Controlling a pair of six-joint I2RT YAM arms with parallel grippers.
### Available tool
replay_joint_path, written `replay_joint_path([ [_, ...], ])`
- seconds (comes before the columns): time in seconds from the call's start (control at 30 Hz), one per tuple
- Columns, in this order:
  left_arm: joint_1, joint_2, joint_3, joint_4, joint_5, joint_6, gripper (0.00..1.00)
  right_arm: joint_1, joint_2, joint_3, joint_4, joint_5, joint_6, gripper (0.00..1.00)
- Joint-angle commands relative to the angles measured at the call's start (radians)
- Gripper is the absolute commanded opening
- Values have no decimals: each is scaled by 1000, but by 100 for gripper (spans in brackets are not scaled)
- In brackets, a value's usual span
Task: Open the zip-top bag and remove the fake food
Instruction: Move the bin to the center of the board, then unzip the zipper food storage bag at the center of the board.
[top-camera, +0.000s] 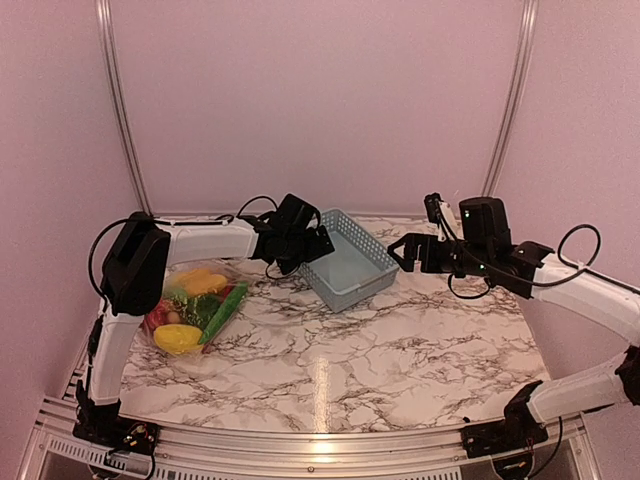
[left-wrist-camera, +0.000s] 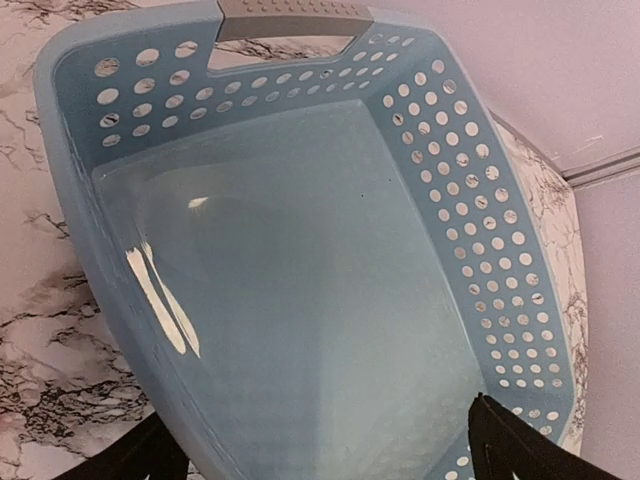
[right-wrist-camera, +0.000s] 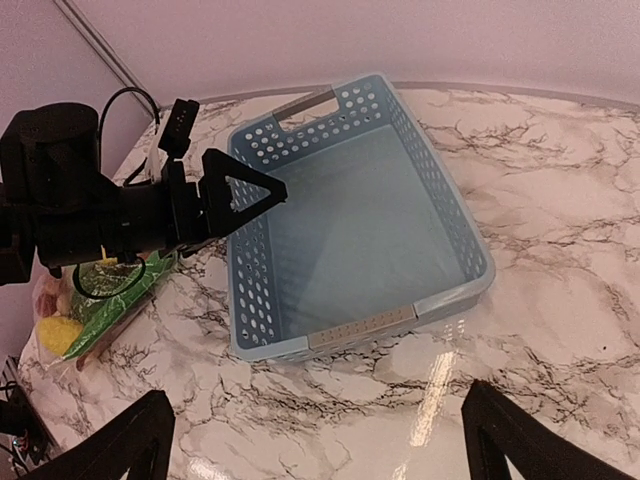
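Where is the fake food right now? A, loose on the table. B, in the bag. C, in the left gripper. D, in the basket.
B: the food lies inside the clear bag left of the basket, which holds nothing.

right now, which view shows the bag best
The top external view: nearly the whole bag is in sight at the left, with the food visible inside. The right wrist view catches only part of it at the lower left, behind the left arm. The left wrist view shows just the basket, no bag.
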Motion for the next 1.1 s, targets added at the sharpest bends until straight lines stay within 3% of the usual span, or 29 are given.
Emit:
replay_joint_path([
  [0.0, -3, 61, 104, 41, 91, 46, 99, -10, 22, 44, -13, 30, 2, 99],
  [0.23, -6, 69, 160, -26, 68, 107, 99, -10, 30, 40, -3, 72, 24, 99],
  [0.57, 50, -261, -148, -142, -231, 159, 99, -12, 32, 72, -44, 117, -15, 99],
  [0.7, 120, -343, -271, -169, -255, 165, 99, -12, 32, 87, -53, 106, -30, 99],
  [1.07, 224, -295, -291, -262, -256, 204, 99, -12, 73, 103, -27, 39, -25, 99],
])
